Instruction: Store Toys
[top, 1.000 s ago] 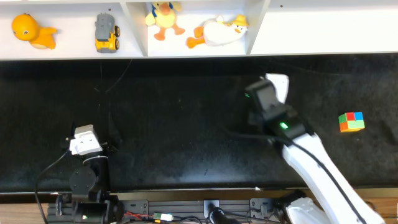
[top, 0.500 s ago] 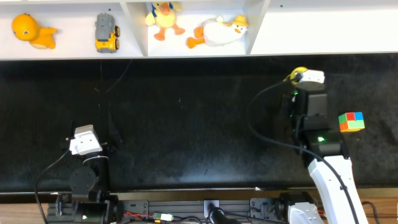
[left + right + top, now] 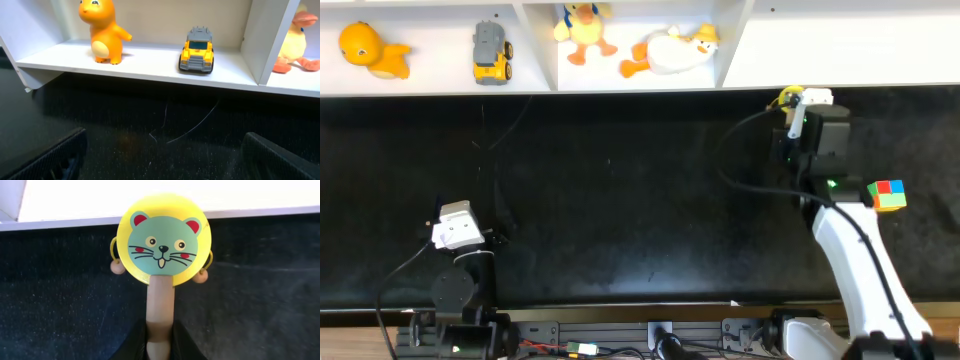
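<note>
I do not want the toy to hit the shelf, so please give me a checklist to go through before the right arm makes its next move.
1. Grip: the right gripper is shut on the wooden handle of the rattle drum: ok.
2. Target: the right compartment is bare where the top view shows it: ok.
3. Clearance: whether the rattle drum is high enough to pass over that compartment's front edge: cannot tell.
4. Other arm: the left gripper is open and far off, at the left of the table: ok.
5. All toys stored: the colour cube lies on the table: not ok.
</note>
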You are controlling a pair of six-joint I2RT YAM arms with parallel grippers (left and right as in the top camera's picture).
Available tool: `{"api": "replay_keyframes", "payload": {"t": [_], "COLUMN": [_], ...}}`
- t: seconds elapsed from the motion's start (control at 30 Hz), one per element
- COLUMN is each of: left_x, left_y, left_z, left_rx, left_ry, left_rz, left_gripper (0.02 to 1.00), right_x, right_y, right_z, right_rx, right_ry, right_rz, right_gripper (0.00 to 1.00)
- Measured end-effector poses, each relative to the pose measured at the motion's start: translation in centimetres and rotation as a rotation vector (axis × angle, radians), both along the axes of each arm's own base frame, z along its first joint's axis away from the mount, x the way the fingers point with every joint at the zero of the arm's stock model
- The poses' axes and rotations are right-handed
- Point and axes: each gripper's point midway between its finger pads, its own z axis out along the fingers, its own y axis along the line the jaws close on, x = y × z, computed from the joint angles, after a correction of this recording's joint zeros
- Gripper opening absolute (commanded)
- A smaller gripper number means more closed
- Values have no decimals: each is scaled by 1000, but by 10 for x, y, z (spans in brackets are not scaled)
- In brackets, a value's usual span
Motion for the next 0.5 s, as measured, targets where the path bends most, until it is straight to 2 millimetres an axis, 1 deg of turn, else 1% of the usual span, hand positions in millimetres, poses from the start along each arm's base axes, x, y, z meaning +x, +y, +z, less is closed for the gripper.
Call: {"api": "replay_keyframes", "payload": {"t": [0.1, 0.27, 0.33, 0.4, 0.5], "left_x": [0, 0, 0, 0, 0], "left_y": [0, 0, 0, 0, 0], "left_z": [0, 0, 0, 0, 0], "left_rx": [0, 0, 0, 0, 0], "left_ry": [0, 0, 0, 0, 0], "left_rz": [0, 0, 0, 0, 0], "left_gripper": [998, 998, 998, 998, 998], "right_x": [17, 52, 63, 73, 84], "right_y": [2, 3, 4, 5, 7], "right_z": [4, 30, 37, 40, 38], "right_rx": [-2, -11, -14, -14, -15], "right_ry": [1, -52, -67, -73, -67], "right_rz": [22, 45, 54, 65, 79], "right_gripper": [106, 108, 108, 108, 108]}}
